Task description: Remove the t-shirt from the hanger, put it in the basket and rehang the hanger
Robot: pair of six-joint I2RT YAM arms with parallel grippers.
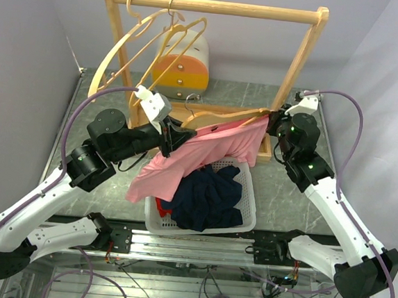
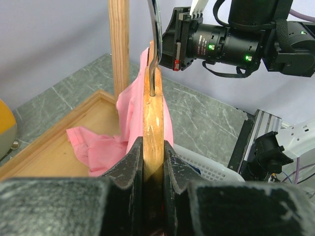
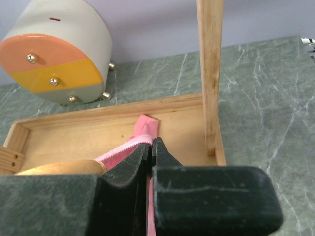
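My left gripper (image 2: 153, 164) is clamped narrowly on the hanger (image 2: 153, 115). My right gripper (image 3: 150, 153) is fully closed, pinching the t-shirt (image 3: 145, 126).

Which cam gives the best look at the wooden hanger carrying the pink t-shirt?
Top external: the hanger shows nearly whole, hook to shoulder, with the pink t-shirt draped off it. Left wrist sees it edge-on, clamped in the left pincer. Right wrist catches only one rounded end at the lower left.
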